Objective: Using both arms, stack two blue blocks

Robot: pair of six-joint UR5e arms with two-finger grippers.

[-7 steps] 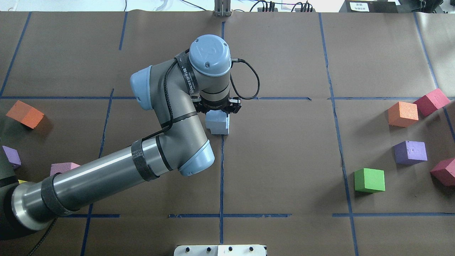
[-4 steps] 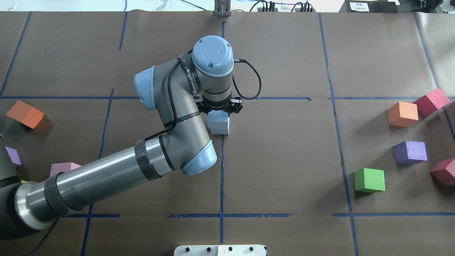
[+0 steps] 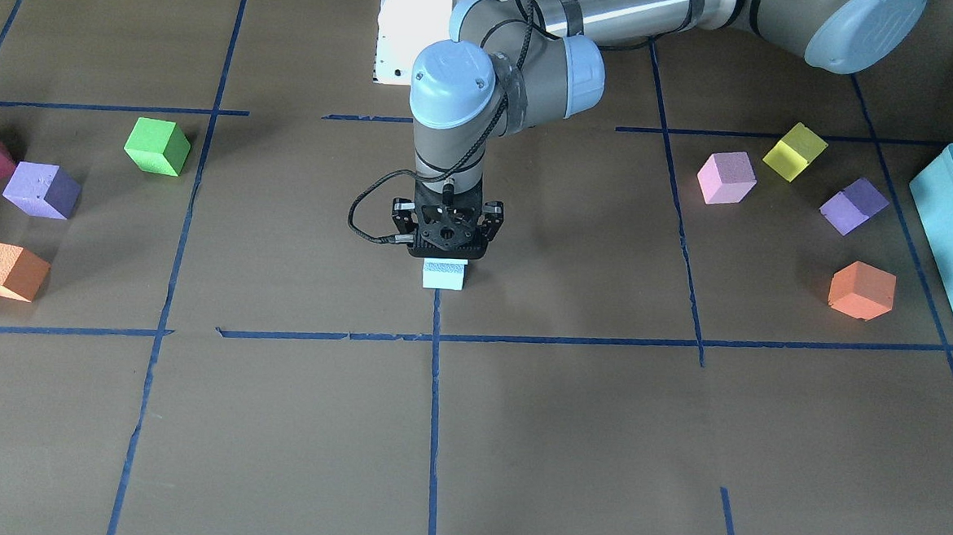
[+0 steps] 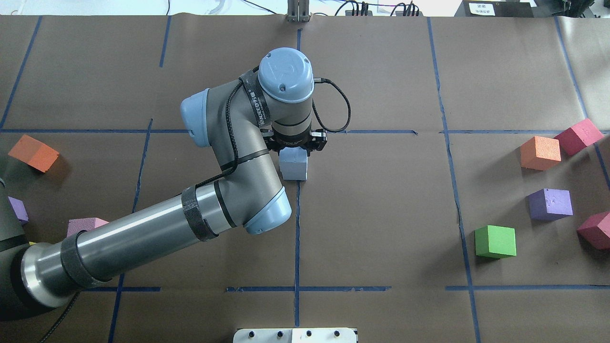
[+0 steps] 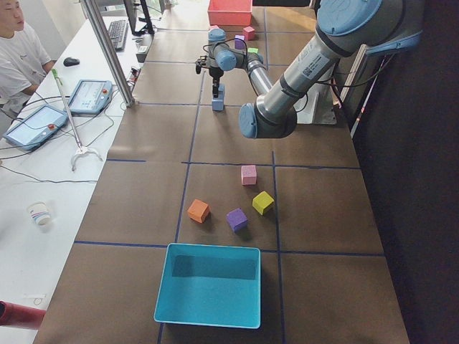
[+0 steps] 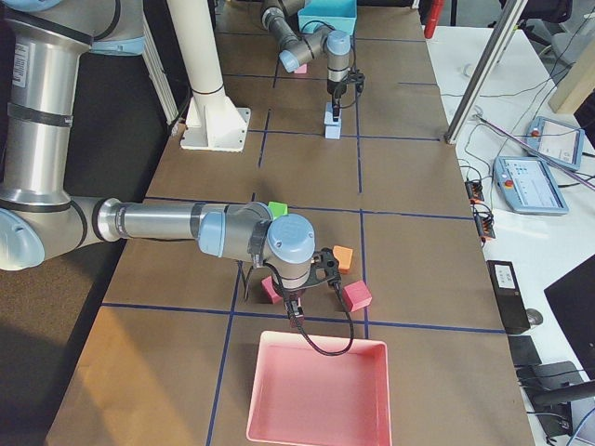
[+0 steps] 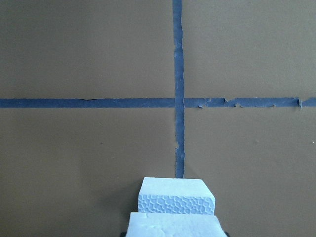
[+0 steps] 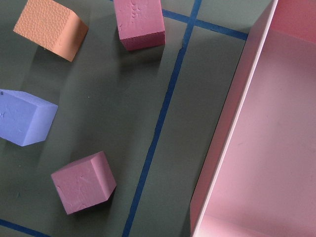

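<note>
Brown paper table top (image 4: 381, 214), ruled into squares by blue tape lines (image 4: 296, 238). Contents as found:

1. My left arm (image 4: 143, 238), a grey tube with light blue joint caps. It reaches from my left side to the table's middle, with the wrist pointing straight down.
2. My left gripper (image 4: 295, 150), black and cabled. The jaws are partly closed, with a finger against each side of the upper light sky-blue foam cube (image 7: 173, 228).
3. Upper cube. It sits squarely on the lower light sky-blue foam cube (image 7: 177, 197), the two touching. From overhead they read as one.
4. Lower cube. It rests on the paper on the centre tape line, just on my side of a crossing.
5. My right arm (image 6: 158, 223), low over the table's right end. My right gripper (image 6: 296, 295) hangs above loose cubes, beside a pink plastic tray (image 6: 316, 400). Its jaws stand wide open.
6. Right end, loose cubes:
   - green foam cube (image 4: 495, 241)
   - purple foam cube (image 4: 550, 204)
   - orange foam cube (image 4: 540, 152), just beside a crimson foam cube (image 4: 578, 136)
   - second crimson cube (image 4: 595, 230) at the edge of view
7. Left end, all well apart from the stack:
   - pink foam cube (image 5: 248, 174)
   - yellow foam cube (image 5: 262, 202)
   - violet foam cube (image 5: 237, 219)
   - rust-orange foam cube (image 5: 198, 211)
   - large teal box (image 5: 206, 319), nearest the table's end
</note>
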